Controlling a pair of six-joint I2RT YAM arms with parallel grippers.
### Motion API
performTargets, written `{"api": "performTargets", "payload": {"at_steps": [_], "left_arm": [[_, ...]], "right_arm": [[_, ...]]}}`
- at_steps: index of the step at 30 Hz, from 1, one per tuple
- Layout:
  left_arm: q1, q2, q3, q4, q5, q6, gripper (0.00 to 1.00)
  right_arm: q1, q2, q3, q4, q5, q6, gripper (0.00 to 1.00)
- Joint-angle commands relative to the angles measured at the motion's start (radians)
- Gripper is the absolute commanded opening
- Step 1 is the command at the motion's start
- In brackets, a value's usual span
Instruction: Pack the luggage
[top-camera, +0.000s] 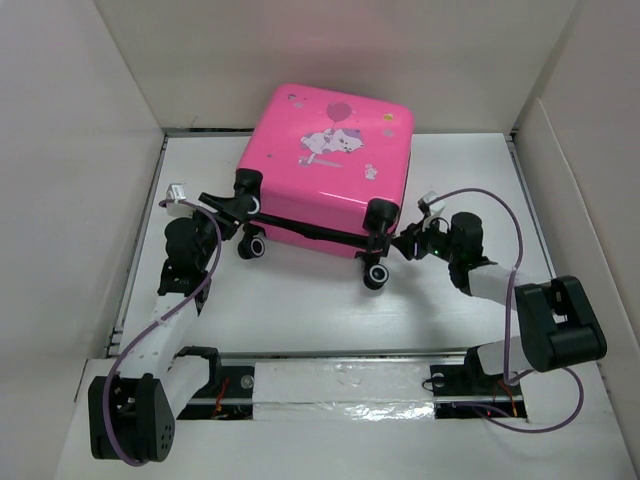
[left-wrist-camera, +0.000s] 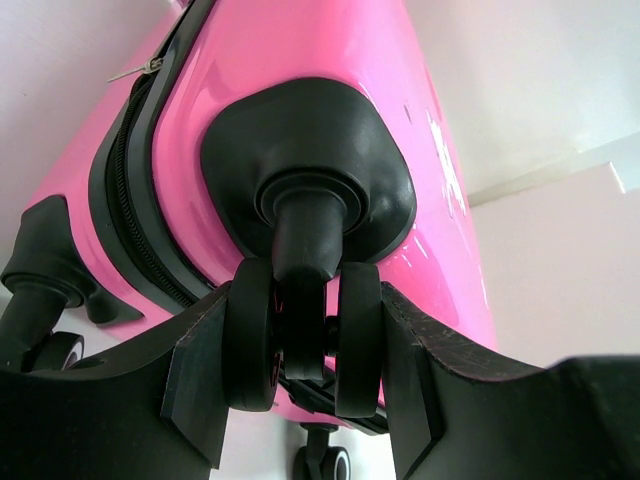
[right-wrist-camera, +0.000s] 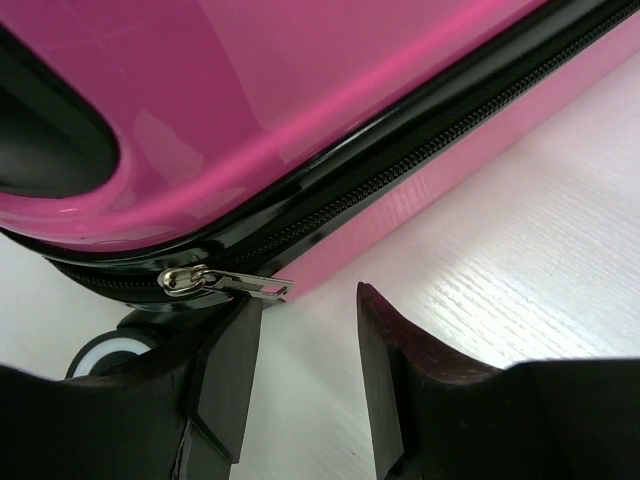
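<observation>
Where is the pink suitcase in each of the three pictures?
Top view: suitcase in the middle, toward the far end of the table.
Left wrist view: suitcase fills the upper left, one wheel pinched in the left gripper.
Right wrist view: suitcase runs across the top.
Shared landmark: the black zipper between its two halves.

surface: white table; on it: pink luggage, printed side up, wheels toward the near edge
</observation>
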Motion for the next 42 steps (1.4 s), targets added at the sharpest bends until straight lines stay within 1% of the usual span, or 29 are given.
{"api": "performTargets", "payload": {"at_steps": [1, 7, 9, 10, 12, 18, 22, 23, 25, 28, 31, 32, 34, 35, 37, 38, 40, 41, 42], "left_arm": [[-0.014, -0.037, 0.017, 0.193, 0.042, -0.004, 0.00], [-0.014, -0.053, 0.020, 0.171, 0.028, 0.013, 0.00], [-0.014, -0.050, 0.020, 0.171, 0.028, 0.014, 0.00], [-0.014, -0.047, 0.017, 0.173, 0.029, 0.014, 0.00], [-0.014, -0.045, 0.013, 0.180, 0.032, 0.011, 0.00], [-0.014, -0.054, -0.003, 0.190, 0.028, 0.010, 0.00], [-0.014, -0.057, -0.016, 0.194, 0.031, 0.010, 0.00], [-0.014, -0.057, -0.017, 0.194, 0.032, 0.010, 0.00], [-0.014, -0.059, -0.017, 0.196, 0.028, 0.010, 0.00], [-0.025, -0.059, -0.022, 0.199, 0.017, 0.011, 0.00], [-0.034, -0.057, -0.025, 0.199, 0.008, 0.013, 0.00], [-0.034, -0.057, -0.028, 0.200, 0.006, 0.013, 0.00], [-0.034, -0.056, -0.031, 0.203, 0.003, 0.013, 0.00], [-0.034, -0.056, -0.031, 0.202, 0.003, 0.011, 0.00], [-0.034, -0.062, -0.033, 0.202, 0.002, 0.010, 0.00], [-0.034, -0.063, -0.034, 0.202, -0.001, 0.010, 0.00], [-0.034, -0.074, -0.036, 0.203, -0.009, 0.005, 0.00], [-0.034, -0.077, -0.040, 0.205, -0.010, 0.004, 0.00], [-0.034, -0.080, -0.042, 0.206, -0.010, 0.001, 0.00]], "right_arm": [[0.007, -0.043, 0.069, 0.125, -0.072, -0.022, 0.49], [0.027, -0.063, 0.089, 0.072, -0.085, -0.038, 0.51], [0.041, -0.072, 0.094, 0.046, -0.094, -0.045, 0.55], [0.041, -0.076, 0.094, 0.047, -0.097, -0.044, 0.55], [0.059, -0.084, 0.098, 0.026, -0.118, -0.047, 0.55], [0.113, -0.112, 0.092, -0.008, -0.103, -0.065, 0.53], [0.133, -0.110, 0.089, -0.019, -0.095, -0.065, 0.47], [0.133, -0.112, 0.089, -0.020, -0.094, -0.064, 0.43], [0.144, -0.116, 0.084, -0.020, -0.097, -0.064, 0.41], [0.153, -0.110, 0.083, -0.016, -0.089, -0.058, 0.31], [0.153, -0.101, 0.080, -0.007, -0.082, -0.047, 0.25], [0.164, -0.102, 0.074, 0.010, -0.074, -0.035, 0.20], [0.173, -0.105, 0.057, 0.035, -0.040, -0.018, 0.16], [0.187, -0.107, 0.052, 0.051, -0.017, 0.004, 0.07], [0.210, -0.110, 0.041, 0.076, 0.047, 0.037, 0.00], [0.222, -0.112, 0.026, 0.116, 0.056, 0.083, 0.00], [0.262, -0.119, 0.014, 0.142, 0.112, 0.116, 0.00], [0.323, -0.128, -0.007, 0.156, 0.148, 0.151, 0.00], [0.364, -0.153, -0.023, 0.168, 0.272, 0.174, 0.00]]}}
